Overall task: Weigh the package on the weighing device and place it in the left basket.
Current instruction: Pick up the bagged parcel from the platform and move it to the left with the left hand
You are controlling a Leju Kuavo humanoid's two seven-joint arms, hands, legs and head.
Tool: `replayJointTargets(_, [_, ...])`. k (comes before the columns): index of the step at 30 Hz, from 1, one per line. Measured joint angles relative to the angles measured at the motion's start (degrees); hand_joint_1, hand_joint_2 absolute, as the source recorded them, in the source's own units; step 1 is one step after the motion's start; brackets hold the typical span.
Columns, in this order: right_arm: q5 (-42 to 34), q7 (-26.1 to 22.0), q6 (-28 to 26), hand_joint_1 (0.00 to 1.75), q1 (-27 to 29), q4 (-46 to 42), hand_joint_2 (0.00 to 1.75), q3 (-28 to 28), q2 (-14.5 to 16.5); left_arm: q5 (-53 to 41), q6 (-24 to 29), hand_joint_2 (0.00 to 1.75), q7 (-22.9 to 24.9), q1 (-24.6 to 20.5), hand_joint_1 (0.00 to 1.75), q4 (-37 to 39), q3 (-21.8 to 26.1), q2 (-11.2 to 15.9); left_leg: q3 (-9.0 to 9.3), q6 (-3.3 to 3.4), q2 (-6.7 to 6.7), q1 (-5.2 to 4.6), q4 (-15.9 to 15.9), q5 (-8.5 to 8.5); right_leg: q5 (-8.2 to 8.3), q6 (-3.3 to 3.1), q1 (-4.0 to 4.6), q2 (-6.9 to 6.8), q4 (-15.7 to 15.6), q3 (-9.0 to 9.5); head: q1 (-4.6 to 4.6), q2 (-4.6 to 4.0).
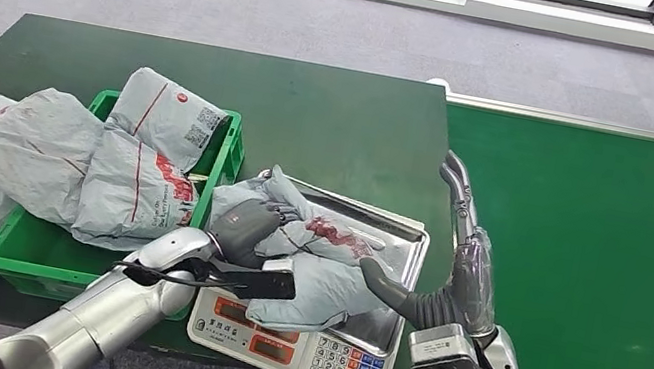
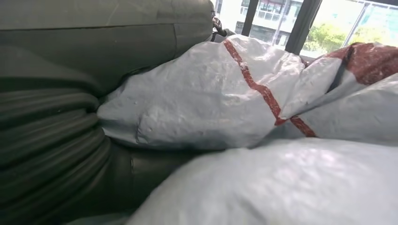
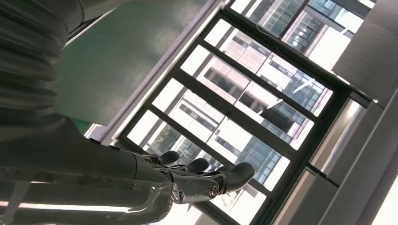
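The robot's left hand (image 1: 246, 229) grips the crumpled grey package (image 1: 313, 268) lying on the scale's steel tray (image 1: 401, 233), its right hand (image 1: 457, 258) open and empty beside it; slack plastic could slip free before reaching the heaped green basket (image 1: 224, 158).

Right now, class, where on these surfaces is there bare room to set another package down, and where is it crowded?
Free: the green belt right of the scale, and the dark table behind the scale tray. Crowded: the green basket, heaped with grey packages, and the scale, where the left hand grips a package.
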Motion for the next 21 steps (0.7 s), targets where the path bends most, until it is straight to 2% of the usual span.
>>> replayJointTargets(5, [-0.39,-0.45,0.07,0.00,-0.51,0.83,1.75,0.00,0.14,0.02,3.53,1.75,1.41,0.51,1.75,-1.32,0.05,0.77,-0.02,-0.03,0.07,0.01,0.00,-0.02,0.01,-0.02,0.01,0.06,0.00,-0.08,0.00,0.00])
replayJointTargets(13, [-0.45,-0.73,-0.35,0.00,-1.05,1.93,1.75,-0.20,0.73,-2.78,9.20,1.75,3.05,4.38,1.75,-9.26,2.33,3.28,-0.16,-0.10,0.28,0.03,-0.04,-0.03,0.05,-0.07,0.03,0.21,0.02,-0.41,0.00,0.01])
replayJointTargets(21, [-1.01,-0.44,-0.92,0.00,-1.91,2.68,1.75,-0.26,1.27,-11.79,24.22,1.75,5.01,6.49,1.75,-20.23,6.63,5.18,-0.72,-0.17,0.26,0.04,-0.03,0.07,0.13,-0.18,0.04,0.22,0.10,-0.97,0.00,0.00])
